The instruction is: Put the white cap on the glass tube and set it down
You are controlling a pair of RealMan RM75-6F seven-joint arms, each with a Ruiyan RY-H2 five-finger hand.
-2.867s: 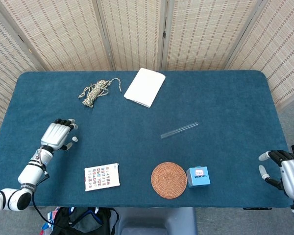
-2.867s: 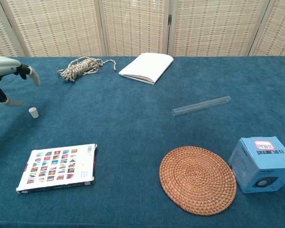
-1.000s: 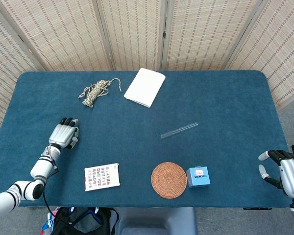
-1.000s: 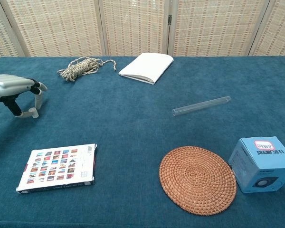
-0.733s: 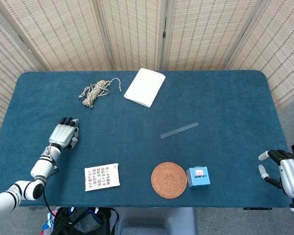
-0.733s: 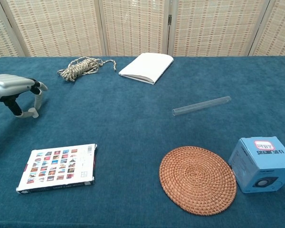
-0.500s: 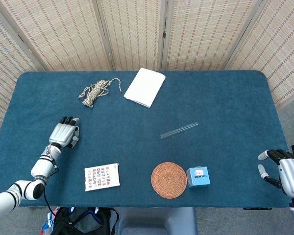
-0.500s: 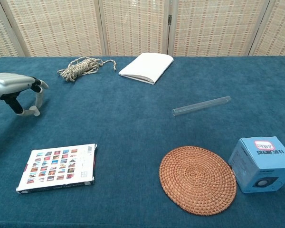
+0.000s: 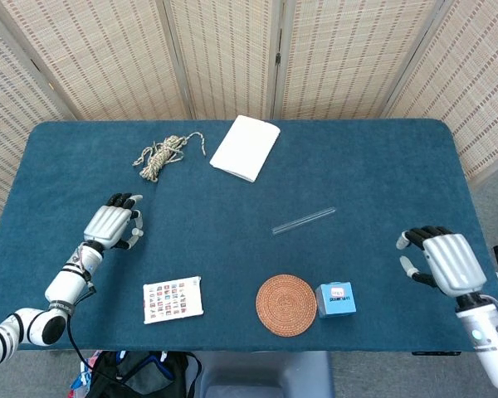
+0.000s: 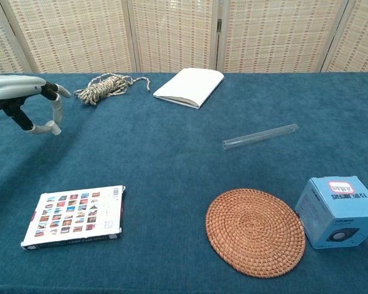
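While its fingers (image 10: 57, 109) curl down and pinch the white cap (image 10: 54, 129) against the thumb, the left hand (image 9: 112, 225) hangs palm-down just above the worktop (image 9: 373, 166). Its forearm runs back toward 7 o'clock, to the near edge. The right hand (image 9: 441, 259) hovers palm-down near the worktop's 4 o'clock corner, its fingers spread, loosely bent and grasping nothing. The glass tube (image 9: 304, 220) lies flat a little right of centre, its far end pointing to 2 o'clock, with bare cloth all round it. A woven mat (image 9: 286, 305) and a blue box (image 9: 336, 298) sit at its 6 o'clock by the front edge. A picture-card pack (image 9: 173, 299) lies at 5 o'clock from the left hand.
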